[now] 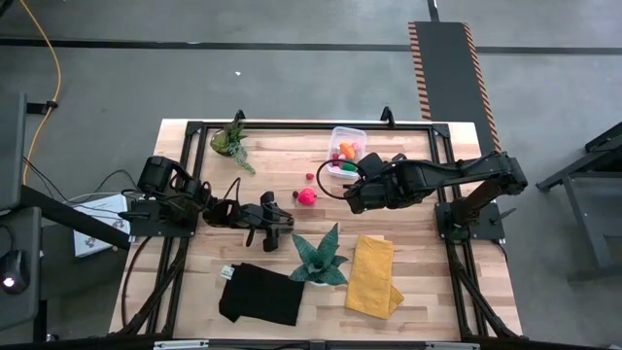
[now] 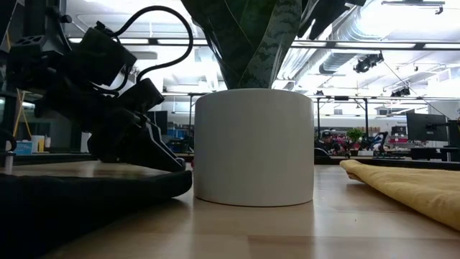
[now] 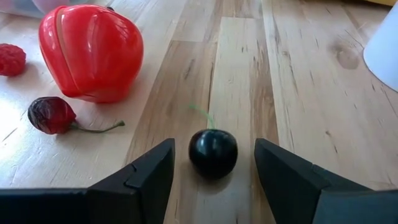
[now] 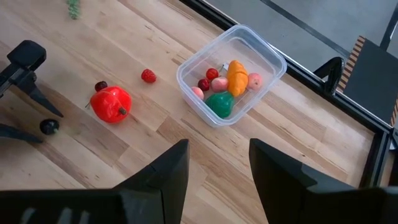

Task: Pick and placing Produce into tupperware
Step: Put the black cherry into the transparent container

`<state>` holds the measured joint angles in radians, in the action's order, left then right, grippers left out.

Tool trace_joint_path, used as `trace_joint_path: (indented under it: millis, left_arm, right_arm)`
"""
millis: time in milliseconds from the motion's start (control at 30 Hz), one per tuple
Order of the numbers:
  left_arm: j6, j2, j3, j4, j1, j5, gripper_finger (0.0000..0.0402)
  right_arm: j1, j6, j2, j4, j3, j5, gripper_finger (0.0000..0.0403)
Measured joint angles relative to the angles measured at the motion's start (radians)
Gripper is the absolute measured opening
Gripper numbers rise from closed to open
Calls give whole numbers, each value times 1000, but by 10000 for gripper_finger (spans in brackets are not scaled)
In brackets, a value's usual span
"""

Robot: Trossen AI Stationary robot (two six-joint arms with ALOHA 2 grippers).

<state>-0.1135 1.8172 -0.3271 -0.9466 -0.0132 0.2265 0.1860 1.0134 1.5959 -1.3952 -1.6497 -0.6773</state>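
A glossy black round toy cherry (image 3: 212, 152) with a thin green stem is showing dark against the pale, straight-grained wooden counter (image 3: 298, 93). A shiny red plastic toy pepper (image 3: 91, 51) is glowing beside a dark maroon wrinkled berry (image 3: 51, 115) and a bright red bumpy raspberry (image 3: 11, 59). The clear plastic rectangular tub (image 4: 231, 73) is showing orange, green, pink and red pieces. The folded cloth (image 1: 373, 275) is looking mustard yellow, and the striped-leaved plant (image 1: 321, 256) teal.

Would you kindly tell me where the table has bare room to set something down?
Bare wood lies between the leafy potted plant and the tupperware, and along the front edge between the black cloth and yellow cloth. The centre is crowded: red pepper, left gripper, teal plant.
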Motion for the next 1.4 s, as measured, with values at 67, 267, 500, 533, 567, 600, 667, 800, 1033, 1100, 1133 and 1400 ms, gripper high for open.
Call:
trace_joint_path:
  millis: [67, 267, 500, 533, 567, 600, 667, 800, 1033, 1100, 1133, 1400]
  left_arm:
    - [0, 0, 0, 0, 0, -1, 207]
    - [0, 0, 0, 3, 0, -19, 163]
    - [0, 0, 0, 7, 0, -28, 113]
    - [0, 0, 0, 7, 0, -28, 108]
    - [0, 0, 0, 7, 0, -28, 105]
    - [0, 0, 0, 7, 0, -28, 103]
    - [0, 0, 0, 7, 0, -28, 102]
    - [0, 0, 0, 7, 0, -27, 113]
    - [-16, 0, 0, -15, 0, -11, 121]
    - [-22, 0, 0, -37, 0, -10, 121]
    - [-22, 0, 0, -45, 0, -10, 121]
    - [-23, 0, 0, -52, 0, -9, 122]
  right_arm:
    - [0, 0, 0, 0, 0, 0, 160]
    - [0, 0, 0, 0, 0, 0, 160]
    - [0, 0, 0, 0, 0, 0, 160]
    - [0, 0, 0, 0, 0, 0, 160]
    - [0, 0, 0, 0, 0, 0, 160]
    - [0, 0, 0, 0, 0, 0, 160]
    - [0, 0, 0, 0, 0, 0, 160]
    - [0, 0, 0, 0, 0, 0, 160]
    - [0, 0, 0, 0, 0, 0, 160]
    - [0, 0, 0, 0, 0, 0, 160]
    - [0, 0, 0, -1, 0, 0, 160]
    - [0, 0, 0, -15, 0, 0, 160]
